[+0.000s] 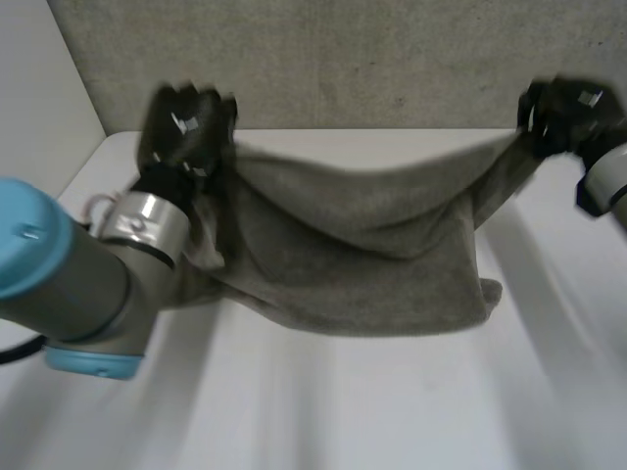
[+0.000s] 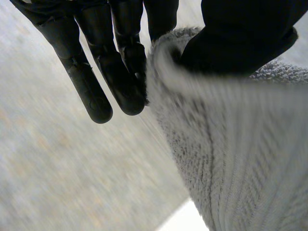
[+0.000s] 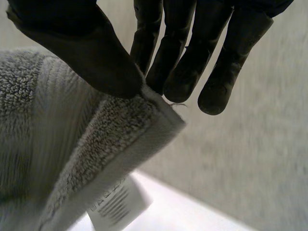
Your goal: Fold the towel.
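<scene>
My left hand (image 1: 186,127), upper left of the frame, pinches one top corner of the grey towel (image 1: 372,255) between thumb and straight fingers. My right hand (image 1: 563,113), upper right, pinches the other top corner the same way. The towel hangs between them, sagging mid-frame, with its lower part lying on the white surface (image 1: 392,411). A white label (image 3: 118,204) hangs below the right-hand corner.

You see soft, even light: the towel (image 1: 372,255) throws pale, diffuse shadows onto the bright white table (image 1: 392,411) beneath it.
</scene>
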`<action>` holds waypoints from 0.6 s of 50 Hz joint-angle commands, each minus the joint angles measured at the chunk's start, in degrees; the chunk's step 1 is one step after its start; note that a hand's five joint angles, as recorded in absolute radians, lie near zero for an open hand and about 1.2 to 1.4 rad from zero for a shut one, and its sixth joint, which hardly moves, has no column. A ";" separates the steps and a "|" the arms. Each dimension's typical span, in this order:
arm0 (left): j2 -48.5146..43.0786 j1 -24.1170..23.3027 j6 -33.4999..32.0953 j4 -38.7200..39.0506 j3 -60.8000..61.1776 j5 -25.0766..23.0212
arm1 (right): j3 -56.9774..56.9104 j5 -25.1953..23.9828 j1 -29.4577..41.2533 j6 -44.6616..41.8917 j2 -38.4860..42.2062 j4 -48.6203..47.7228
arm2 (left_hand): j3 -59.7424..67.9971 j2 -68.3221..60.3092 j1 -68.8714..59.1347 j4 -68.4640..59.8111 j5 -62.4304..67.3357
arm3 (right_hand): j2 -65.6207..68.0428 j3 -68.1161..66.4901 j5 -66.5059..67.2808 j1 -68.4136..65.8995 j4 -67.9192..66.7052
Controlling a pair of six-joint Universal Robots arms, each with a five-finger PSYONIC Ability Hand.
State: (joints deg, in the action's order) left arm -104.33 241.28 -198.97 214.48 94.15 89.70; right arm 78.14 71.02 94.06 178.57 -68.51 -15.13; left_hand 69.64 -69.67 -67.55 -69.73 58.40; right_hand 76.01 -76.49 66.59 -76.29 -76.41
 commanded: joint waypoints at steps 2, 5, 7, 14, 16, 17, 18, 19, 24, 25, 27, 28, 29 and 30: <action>11.16 0.42 -0.01 -12.33 -5.55 -0.67 | -13.33 -9.75 -5.20 -0.40 -14.37 23.35 | 10.36 -10.33 -12.45 -10.27 11.60 | 3.99 -3.51 3.41 -3.71 -3.59; 11.69 0.77 0.17 -24.99 -11.09 -2.69 | -15.91 -10.38 -5.29 -2.70 -14.20 27.44 | 10.36 -10.33 -12.45 -10.27 11.60 | 3.99 -3.51 3.41 -3.71 -3.59; 11.34 1.21 0.34 -30.61 -12.94 -4.10 | -19.24 -10.81 -4.60 -10.74 -13.50 35.66 | 10.36 -10.33 -12.45 -10.27 11.60 | 3.99 -3.51 3.41 -3.71 -3.59; 6.43 6.56 0.08 -39.58 -13.82 -6.29 | -19.43 -8.36 0.67 -27.46 -7.53 44.91 | 10.36 -10.33 -12.45 -10.27 11.60 | 3.99 -3.51 3.41 -3.71 -3.59; 5.01 7.45 -0.01 -39.93 -13.82 -6.38 | -18.55 -7.04 1.56 -29.77 -6.37 46.16 | 10.36 -10.33 -12.45 -10.27 11.60 | 3.99 -3.51 3.41 -3.71 -3.59; 2.92 8.06 -0.10 -40.11 -13.90 -6.38 | -17.85 -5.64 2.00 -31.51 -4.72 46.85 | 10.36 -10.33 -12.45 -10.27 11.60 | 3.99 -3.51 3.41 -3.71 -3.59; 2.90 8.07 -0.10 -40.11 -13.90 -6.38 | -17.41 -4.32 2.26 -33.10 -2.70 47.38 | 10.36 -10.33 -12.45 -10.27 11.60 | 3.99 -3.51 3.41 -3.71 -3.59; 0.81 8.24 -0.18 -40.11 -14.17 -6.38 | -17.41 -4.31 2.26 -33.11 -2.68 47.39 | 10.36 -10.33 -12.45 -10.27 11.60 | 3.99 -3.51 3.41 -3.71 -3.59; -6.15 9.74 -0.80 -39.76 -16.36 -6.38 | -18.11 -1.41 3.32 -37.51 3.56 47.74 | 10.36 -10.33 -12.45 -10.27 11.60 | 3.99 -3.51 3.41 -3.71 -3.59; -8.67 10.26 -1.84 -39.76 -17.76 -6.30 | -19.15 -0.45 4.10 -38.81 5.91 47.74 | 10.36 -10.33 -12.45 -10.27 11.60 | 3.99 -3.51 3.41 -3.71 -3.59; -11.48 10.53 -3.51 -39.84 -19.69 -6.30 | -20.92 1.05 5.25 -39.88 8.83 47.74 | 10.36 -10.33 -12.45 -10.27 11.60 | 3.99 -3.51 3.41 -3.71 -3.59; -14.30 10.44 -5.44 -39.76 -21.97 -6.03 | -22.92 2.62 6.38 -40.58 11.53 47.65 | 10.36 -10.33 -12.45 -10.27 11.60 | 3.99 -3.51 3.41 -3.71 -3.59; -14.32 10.44 -5.46 -39.76 -21.99 -6.03 | -25.47 4.29 7.61 -41.19 14.08 47.39 | 10.36 -10.33 -12.45 -10.27 11.60 | 3.99 -3.51 3.41 -3.71 -3.59; -17.11 10.36 -7.46 -39.67 -24.77 -5.86 | -25.49 4.30 7.62 -41.20 14.10 47.39 | 10.36 -10.33 -12.45 -10.27 11.60 | 3.99 -3.51 3.41 -3.71 -3.59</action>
State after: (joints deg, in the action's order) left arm -112.71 251.32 -201.17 174.48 76.29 83.39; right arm 58.25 71.13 98.74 139.48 -61.95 32.88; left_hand 69.69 -69.72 -67.82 -69.79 58.42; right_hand 76.01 -76.49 66.80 -76.46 -76.42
